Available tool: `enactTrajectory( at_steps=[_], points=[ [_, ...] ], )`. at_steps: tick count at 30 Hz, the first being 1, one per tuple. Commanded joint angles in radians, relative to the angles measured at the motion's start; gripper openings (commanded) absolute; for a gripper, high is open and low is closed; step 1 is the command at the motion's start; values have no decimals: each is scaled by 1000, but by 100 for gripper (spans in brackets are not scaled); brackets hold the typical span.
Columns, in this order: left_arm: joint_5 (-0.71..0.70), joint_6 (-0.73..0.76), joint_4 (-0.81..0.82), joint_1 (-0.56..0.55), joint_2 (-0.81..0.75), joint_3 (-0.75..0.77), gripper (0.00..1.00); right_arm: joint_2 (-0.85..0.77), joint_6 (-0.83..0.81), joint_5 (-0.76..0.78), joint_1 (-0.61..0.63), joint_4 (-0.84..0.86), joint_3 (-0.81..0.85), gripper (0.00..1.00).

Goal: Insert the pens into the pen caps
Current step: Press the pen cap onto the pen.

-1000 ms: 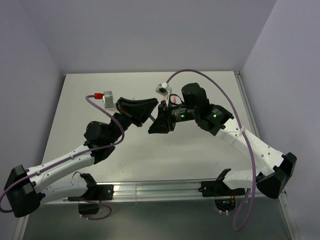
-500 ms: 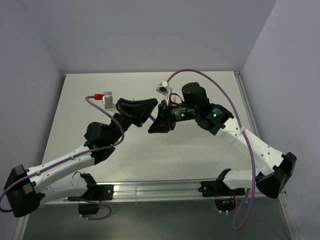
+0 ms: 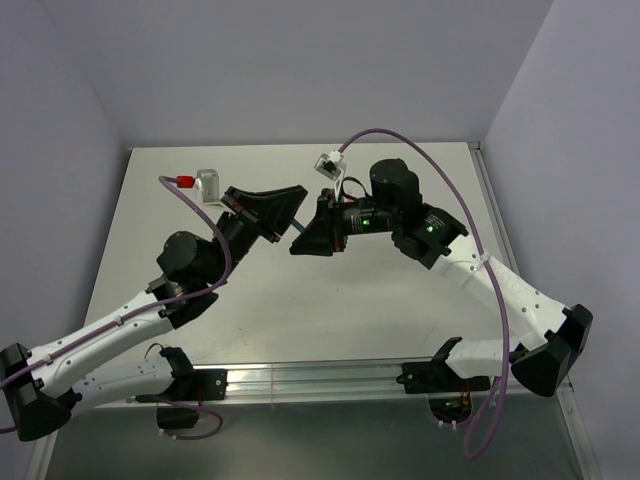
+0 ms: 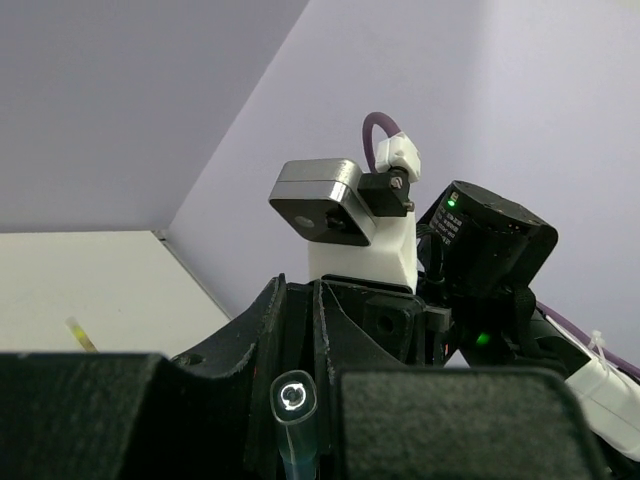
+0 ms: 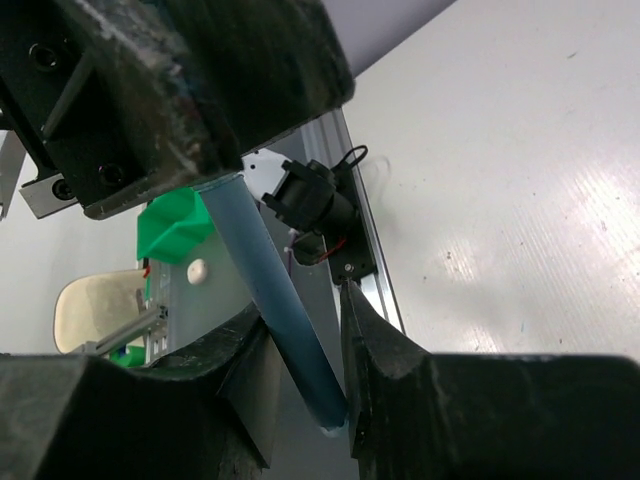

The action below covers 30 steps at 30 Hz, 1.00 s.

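Since a second earlier, my left arm point(image 3: 185, 262) had risen slightly and carried the blue pen point(image 5: 275, 290) up, the right following. That pen hung above the worktop point(image 3: 400, 300), between both wrists. My left fingers point(image 4: 450, 420) were clamped on its upper end. My right fingers point(image 5: 480, 420) stood slightly apart around its lower end, one touching it; I could not tell whether they gripped. Only the left wrist view showed the pen's round end, and a yellow pen point(image 4: 80, 335) lying on the worktop. I counted two pens.
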Motion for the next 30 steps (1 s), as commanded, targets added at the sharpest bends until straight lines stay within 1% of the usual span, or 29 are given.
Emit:
enactTrajectory(
  at_steps=[1, 3, 4, 10, 12, 13, 14, 17, 20, 23, 24, 26, 30],
  points=[
    [186, -35, -348, -81, 53, -2, 0, -7, 70, 163, -75, 406, 67, 7],
    [186, -38, -340, -70, 70, 8, 0, -7, 61, 118, -72, 400, 62, 10],
    [186, -44, -350, -64, 73, 21, 0, -9, 55, 101, -69, 400, 58, 14],
    [155, -72, -375, -13, 116, 73, 0, -29, 13, 2, -43, 383, 27, 29],
    [169, -73, -376, 13, 124, 83, 0, -35, 4, -15, -37, 385, 7, 31],
    [166, -75, -382, 31, 128, 100, 0, -41, -1, -30, -31, 385, -1, 34],
    [172, -70, -396, 39, 137, 110, 0, -44, -14, -57, -29, 382, -13, 35],
    [174, -55, -407, 63, 154, 144, 0, -66, -69, -73, -8, 354, -34, 40],
    [169, -43, -412, 80, 167, 175, 0, -87, -100, -44, 14, 313, -44, 43],
    [158, -27, -413, 102, 179, 209, 0, -96, -112, -47, 20, 300, -62, 47],
    [155, -21, -421, 106, 180, 228, 0, -104, -119, -47, 20, 270, -70, 49],
    [139, -3, -439, 126, 187, 255, 0, -115, -131, -22, 23, 250, -97, 50],
    [151, 37, -465, 171, 196, 325, 0, -156, -146, 59, 23, 205, -159, 56]
  ],
)
